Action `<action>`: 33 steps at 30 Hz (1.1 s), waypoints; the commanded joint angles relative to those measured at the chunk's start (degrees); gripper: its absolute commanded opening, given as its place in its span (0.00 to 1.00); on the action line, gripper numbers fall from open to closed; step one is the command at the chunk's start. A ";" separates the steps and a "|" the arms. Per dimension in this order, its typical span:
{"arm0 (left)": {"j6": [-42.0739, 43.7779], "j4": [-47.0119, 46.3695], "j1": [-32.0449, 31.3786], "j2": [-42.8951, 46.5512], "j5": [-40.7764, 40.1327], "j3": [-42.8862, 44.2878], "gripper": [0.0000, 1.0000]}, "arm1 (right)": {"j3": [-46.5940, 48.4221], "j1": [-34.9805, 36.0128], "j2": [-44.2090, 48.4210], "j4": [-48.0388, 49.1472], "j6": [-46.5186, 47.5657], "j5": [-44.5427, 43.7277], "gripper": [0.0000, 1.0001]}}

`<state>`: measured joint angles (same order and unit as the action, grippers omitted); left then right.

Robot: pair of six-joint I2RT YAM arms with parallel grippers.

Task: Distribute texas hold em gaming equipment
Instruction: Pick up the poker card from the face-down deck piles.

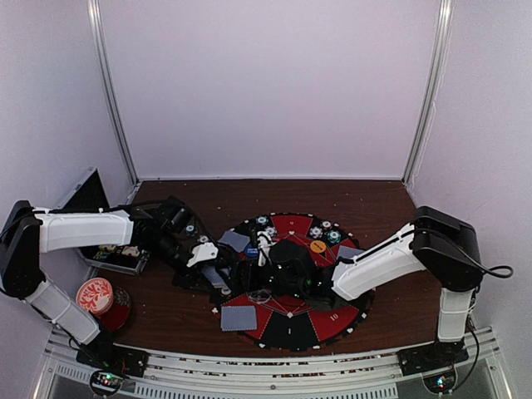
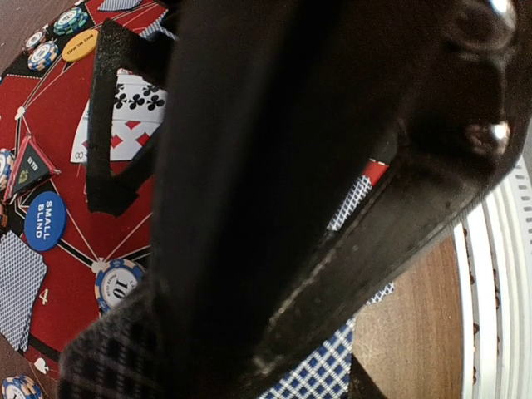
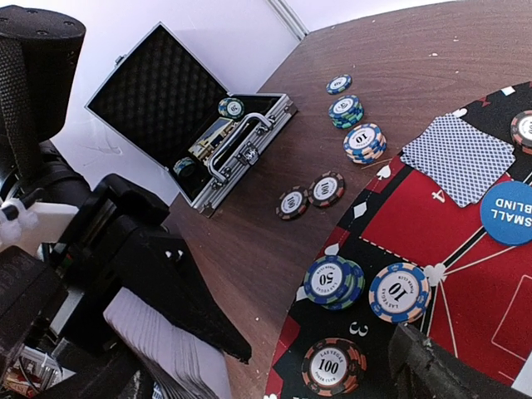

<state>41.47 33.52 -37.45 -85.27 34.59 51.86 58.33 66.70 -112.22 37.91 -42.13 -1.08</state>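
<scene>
**Poker table, mid-deal.** At my far left an open metal case holds chips, with a red-and-white patterned disc at its 6 o'clock. Chip stacks stand on the bare wood between the case and the round red-and-black mat.

My left gripper sits at the mat's 9 o'clock edge, clamped on a deck of blue-backed cards. On the mat, one face-down card lies at 7 o'clock. The blue SMALL BLIND button lies toward 10 o'clock, and face-up cards show clubs and red pips near the centre. More chips ring the rim around 12 o'clock, and the orange button lies at 1 o'clock.

My right gripper hangs over the centre, its arm stretching in from 3 o'clock. I cannot tell whether its jaws are wide or narrow.
</scene>
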 commanded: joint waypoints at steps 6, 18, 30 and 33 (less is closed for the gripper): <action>0.17 -1.07 -0.71 0.20 0.94 0.36 0.39 | 6.48 0.94 -3.76 -4.02 -1.38 -0.53 1.00; -0.07 -1.09 -0.71 0.14 0.57 0.51 0.39 | -1.54 0.81 2.09 7.54 -4.26 7.50 1.00; 0.10 -1.09 -0.72 0.21 0.91 0.31 0.39 | 5.83 0.89 -3.44 -5.25 -6.22 -2.79 0.92; 0.16 -1.09 -0.76 0.11 0.92 0.35 0.39 | 5.09 0.75 -2.69 -7.24 -7.46 -6.79 0.84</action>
<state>40.66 33.01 -37.54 -85.30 34.48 51.86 62.24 67.92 -114.72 34.83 -47.11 0.27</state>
